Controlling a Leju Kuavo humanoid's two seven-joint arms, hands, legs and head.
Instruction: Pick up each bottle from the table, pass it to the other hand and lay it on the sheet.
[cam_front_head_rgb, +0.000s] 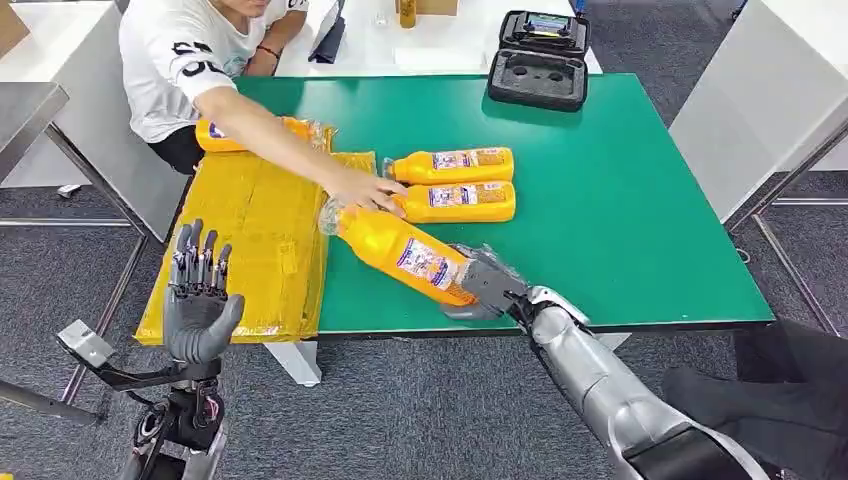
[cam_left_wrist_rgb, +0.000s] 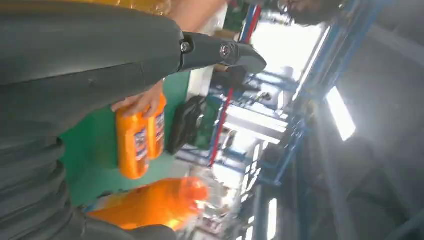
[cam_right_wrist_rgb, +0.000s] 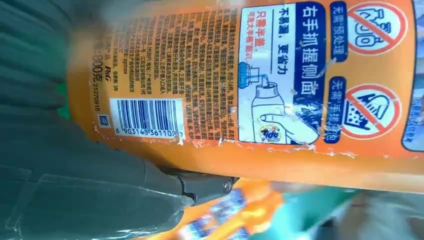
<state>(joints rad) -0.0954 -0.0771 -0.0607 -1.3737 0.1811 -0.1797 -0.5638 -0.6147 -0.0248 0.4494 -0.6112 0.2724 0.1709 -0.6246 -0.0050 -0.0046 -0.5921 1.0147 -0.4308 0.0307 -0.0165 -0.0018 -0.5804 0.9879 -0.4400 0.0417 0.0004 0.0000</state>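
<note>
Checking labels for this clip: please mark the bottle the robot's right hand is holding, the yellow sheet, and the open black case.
held orange bottle (cam_front_head_rgb: 405, 255), head view, on its label.
yellow sheet (cam_front_head_rgb: 262, 215), head view, bare middle area.
black case (cam_front_head_rgb: 537, 78), head view, on its foam-lined lower half.

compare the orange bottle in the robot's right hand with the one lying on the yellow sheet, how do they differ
The held bottle is gripped at its base by the right hand and angled across the green table; the sheet bottle lies free on the yellow sheet, touched by no robot hand. The held bottle shows whole in the head view; a person's arm crosses the sheet bottle. Both are orange, labelled and on their sides.
</note>
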